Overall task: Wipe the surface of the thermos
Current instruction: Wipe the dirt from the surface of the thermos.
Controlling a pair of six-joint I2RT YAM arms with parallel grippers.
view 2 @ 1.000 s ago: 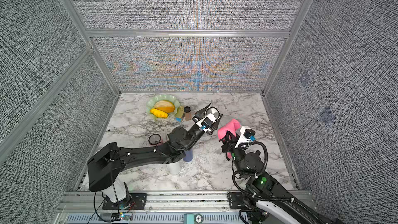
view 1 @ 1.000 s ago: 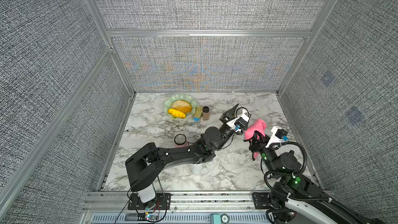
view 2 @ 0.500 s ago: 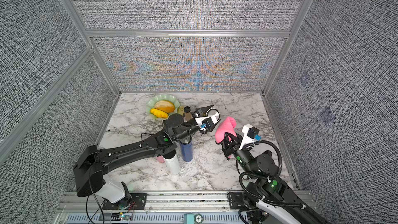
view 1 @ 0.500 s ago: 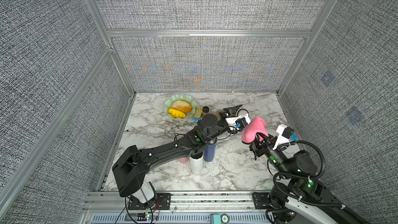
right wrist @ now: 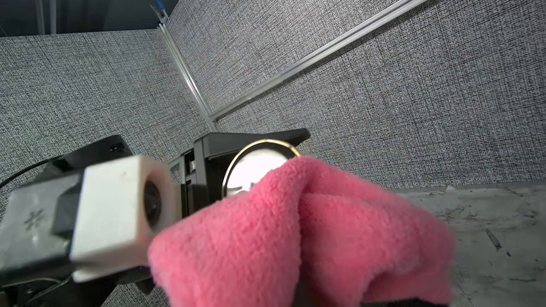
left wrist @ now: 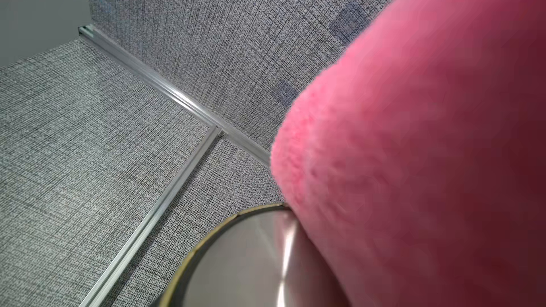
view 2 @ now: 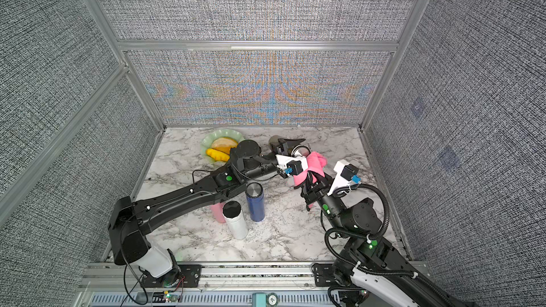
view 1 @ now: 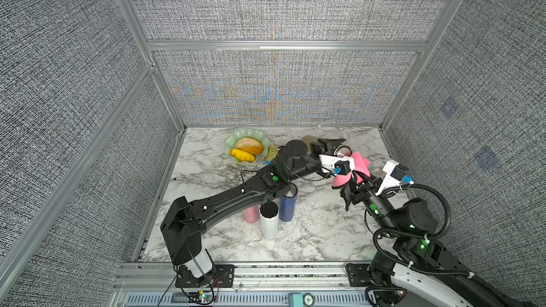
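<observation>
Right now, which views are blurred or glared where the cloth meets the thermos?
Left wrist: the pink cloth fills half the frame, out of focus; a glare streak crosses the thermos end. Right wrist: that metal end is blown out white, the white camera housing is blurred, the cloth fairly sharp. Both top views: evenly lit and sharp, with coloured moiré on the back wall.

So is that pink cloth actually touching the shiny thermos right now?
Touching. In the left wrist view the pink cloth lies against the round metal end of the thermos with no gap; the right wrist view agrees.
</observation>
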